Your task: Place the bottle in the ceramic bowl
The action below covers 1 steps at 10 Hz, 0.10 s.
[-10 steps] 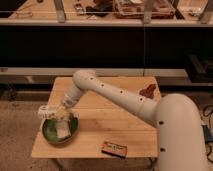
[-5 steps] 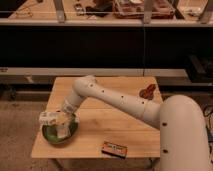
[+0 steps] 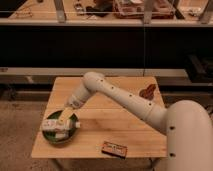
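The ceramic bowl [image 3: 70, 135], green and shallow, sits on the left front part of the wooden table [image 3: 112, 117]. The bottle [image 3: 49, 123], whitish with a pale label, lies on its side low over the bowl's left part. My gripper [image 3: 59, 123] reaches down toward the bowl from the right and is open. A pale block [image 3: 61, 134] lies in the bowl under the gripper. The white arm runs from the lower right of the view to the bowl.
A flat orange-red box [image 3: 114, 148] lies near the table's front edge, right of the bowl. A small dark brown object [image 3: 147, 91] rests at the table's far right. Dark counters and shelves stand behind the table.
The gripper has opened wider and moved slightly right, and the bottle has come down from above the bowl's left rim to low inside the bowl.
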Motion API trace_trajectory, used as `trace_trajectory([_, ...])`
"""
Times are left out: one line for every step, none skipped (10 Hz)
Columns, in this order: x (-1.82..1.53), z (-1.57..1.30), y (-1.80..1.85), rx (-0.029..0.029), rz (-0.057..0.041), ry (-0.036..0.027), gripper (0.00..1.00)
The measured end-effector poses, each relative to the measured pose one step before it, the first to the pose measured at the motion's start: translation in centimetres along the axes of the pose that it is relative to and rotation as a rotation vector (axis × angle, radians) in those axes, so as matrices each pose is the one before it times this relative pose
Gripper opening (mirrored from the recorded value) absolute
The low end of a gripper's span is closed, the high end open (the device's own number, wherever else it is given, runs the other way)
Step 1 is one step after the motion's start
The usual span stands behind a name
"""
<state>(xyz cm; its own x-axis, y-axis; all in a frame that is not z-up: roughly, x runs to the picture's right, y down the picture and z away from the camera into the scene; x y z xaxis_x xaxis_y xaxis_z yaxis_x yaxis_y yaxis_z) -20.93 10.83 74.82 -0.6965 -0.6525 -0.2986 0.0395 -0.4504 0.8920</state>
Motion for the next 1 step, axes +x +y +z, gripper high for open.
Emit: trace_trajectory([-0.347, -1.133, 1.008, -0.00512, 0.03024, 0.01359, 0.8])
